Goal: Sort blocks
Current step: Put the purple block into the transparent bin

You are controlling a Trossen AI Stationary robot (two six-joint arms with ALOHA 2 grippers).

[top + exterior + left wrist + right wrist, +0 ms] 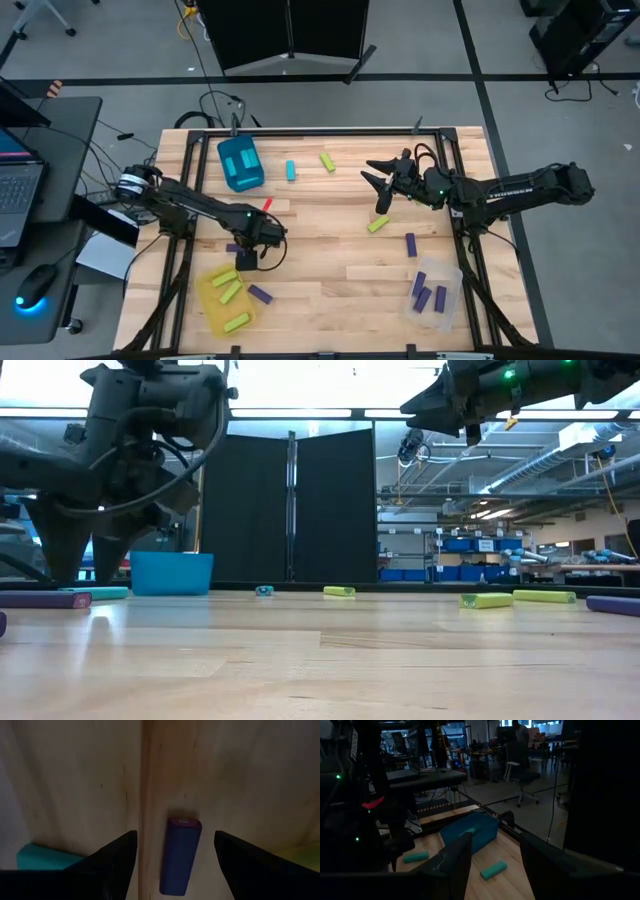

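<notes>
Purple block (pixel 180 855) on pale wood table (pixel 240 780); teal bin (pixel 240 163).

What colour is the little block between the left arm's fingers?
Purple. The block lies on the table between the left end effector fingers, clearest in the left wrist view.

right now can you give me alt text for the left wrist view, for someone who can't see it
A purple block lies on the wooden table between the left gripper's two open dark fingers, which sit on either side of it without touching. A teal block shows at one edge and a yellow-green shape at the other.
</notes>
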